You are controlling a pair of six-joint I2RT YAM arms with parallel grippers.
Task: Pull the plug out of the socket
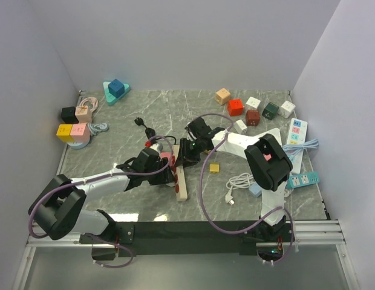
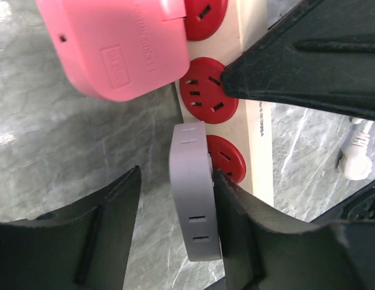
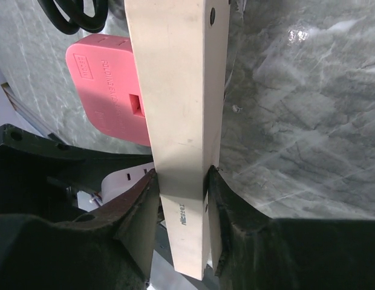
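Grey plug sits against a red socket of the cream power strip, near the middle of the bench, with a pink adapter at its 11 o'clock. The left hand straddles the plug, spread open: one finger touches it, the other stands apart. At 2 o'clock from above, the right hand is clamped across the strip's long sides.

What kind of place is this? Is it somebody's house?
Probably a robot test booth, not a house. A left arm and right arm stand at a marble-look table, plain white walls box it in, and colourful socket cubes and a white power strip lie around.
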